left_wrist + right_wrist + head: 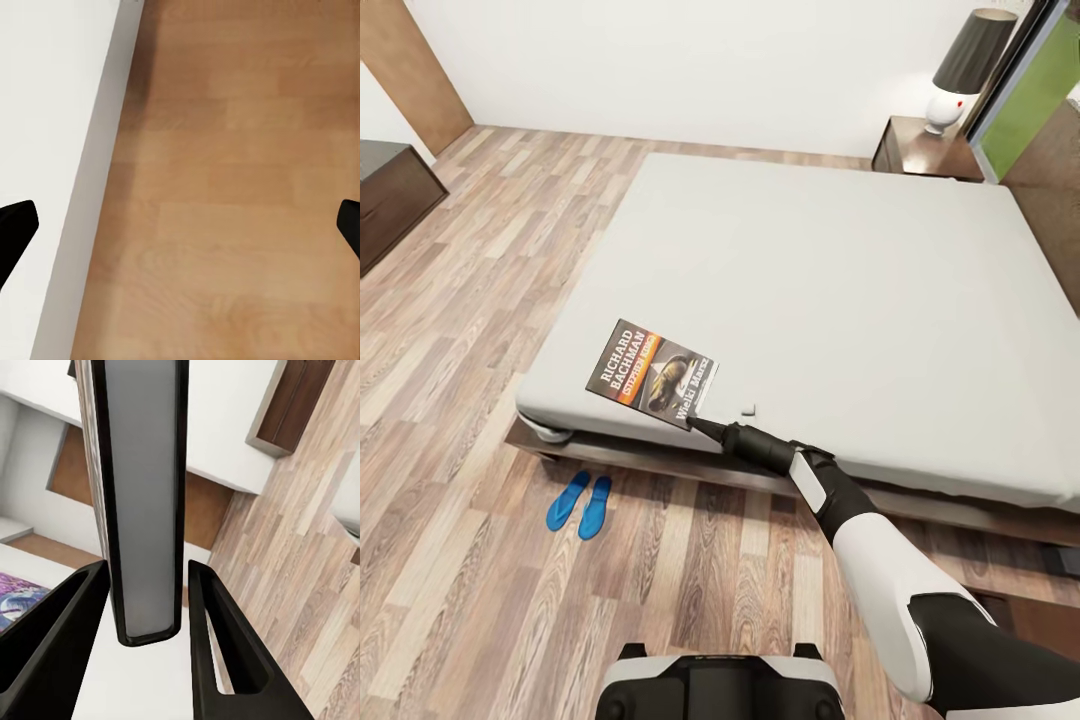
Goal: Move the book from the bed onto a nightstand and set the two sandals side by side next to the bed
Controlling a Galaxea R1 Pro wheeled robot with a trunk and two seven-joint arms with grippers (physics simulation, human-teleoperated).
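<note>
The book [652, 374], dark-covered with an orange band and white lettering, is at the near left corner of the bed [810, 260], over the light-grey mattress. My right gripper [702, 421] is shut on the book's near edge. In the right wrist view, the book [142, 495] stands edge-on between the two black fingers [225, 645] of the right gripper [148, 567]. Two blue sandals [568, 500] [596, 506] lie side by side on the floor by that bed corner. A nightstand [920, 152] stands at the far right of the bed. My left gripper [180, 232] is open over the wood floor.
A lamp [965, 65] with a dark shade stands on the nightstand. A dark-brown dresser [390, 195] is against the left wall. Wood-plank floor [470, 300] stretches along the bed's left side. A white strip [52, 112] runs beside the floor in the left wrist view.
</note>
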